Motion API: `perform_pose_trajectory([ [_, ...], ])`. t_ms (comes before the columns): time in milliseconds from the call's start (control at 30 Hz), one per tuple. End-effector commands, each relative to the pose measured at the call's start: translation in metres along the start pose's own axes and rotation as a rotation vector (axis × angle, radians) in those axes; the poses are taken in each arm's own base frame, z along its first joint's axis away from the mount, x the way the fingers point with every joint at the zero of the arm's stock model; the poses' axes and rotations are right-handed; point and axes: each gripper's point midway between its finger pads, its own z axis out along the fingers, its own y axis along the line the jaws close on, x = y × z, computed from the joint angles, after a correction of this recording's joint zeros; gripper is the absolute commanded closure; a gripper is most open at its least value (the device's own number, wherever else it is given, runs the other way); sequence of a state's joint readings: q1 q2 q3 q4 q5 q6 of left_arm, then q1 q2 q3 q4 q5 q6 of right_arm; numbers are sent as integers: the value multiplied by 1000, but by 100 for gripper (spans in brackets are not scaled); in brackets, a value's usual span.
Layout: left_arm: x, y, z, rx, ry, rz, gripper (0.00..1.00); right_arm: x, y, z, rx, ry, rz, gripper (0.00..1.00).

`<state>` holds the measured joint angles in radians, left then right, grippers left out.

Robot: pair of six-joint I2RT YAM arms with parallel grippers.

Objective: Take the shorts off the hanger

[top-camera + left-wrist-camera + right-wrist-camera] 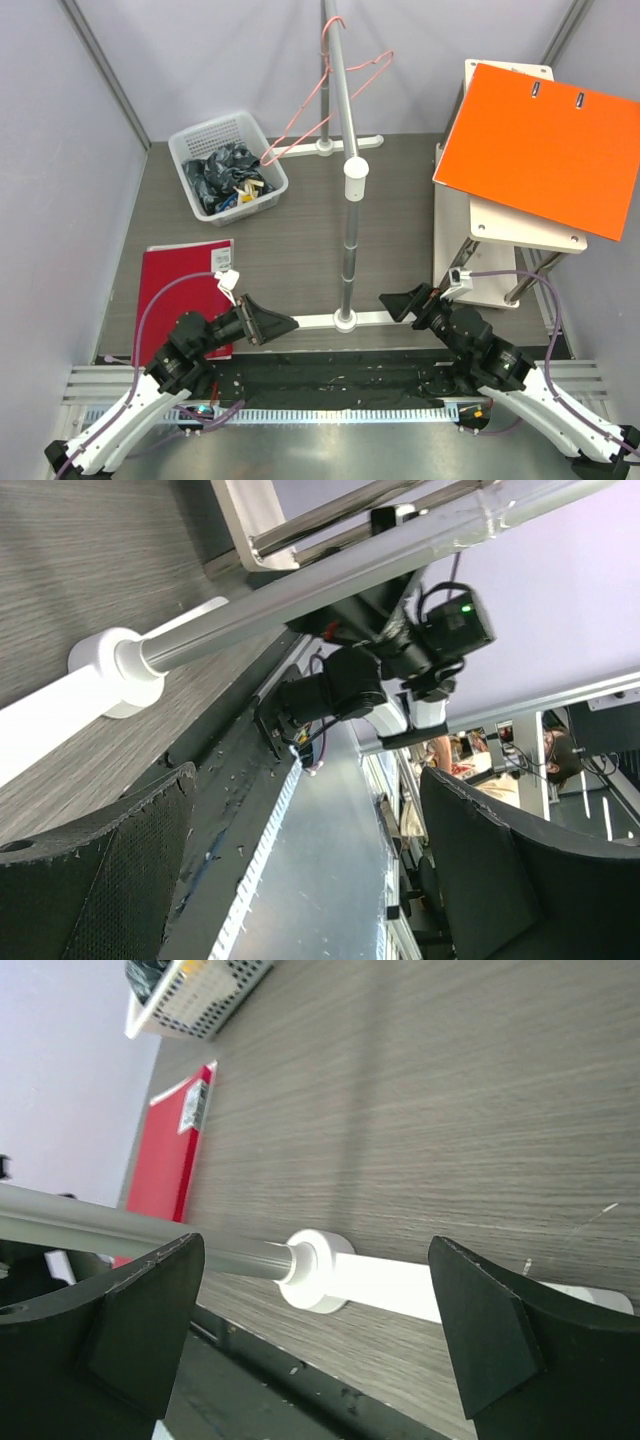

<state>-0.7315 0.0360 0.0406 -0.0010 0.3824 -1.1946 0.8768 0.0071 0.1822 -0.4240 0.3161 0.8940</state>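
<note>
Grey table's (pixel 400 220) basket (pixel 215 132) holds shorts (pixel 222 172), well apart from both arms' fingers (pixel 268 322).

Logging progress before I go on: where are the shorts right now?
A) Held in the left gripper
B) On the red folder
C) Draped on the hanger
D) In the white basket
D: the shorts lie bunched inside the white basket, while the hanger hangs bare on the rail.
</note>
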Motion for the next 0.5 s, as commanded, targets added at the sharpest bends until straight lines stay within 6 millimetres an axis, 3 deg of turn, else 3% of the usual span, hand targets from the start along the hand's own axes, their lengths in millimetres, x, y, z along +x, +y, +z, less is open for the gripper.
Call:
perform_pose_trajectory([
  [0, 7, 2, 0, 58, 8, 8, 8, -7, 17, 10, -94, -68, 59, 0],
  [333, 14, 8, 0, 63, 31, -19, 7, 4, 7, 23, -108, -88, 126, 0],
  [400, 14, 4, -1, 82, 30, -25, 7, 3, 13, 23, -131, -91, 152, 0],
  [467, 8, -16, -2, 163, 14, -46, 7, 5, 26, 20, -189, -63, 173, 0],
])
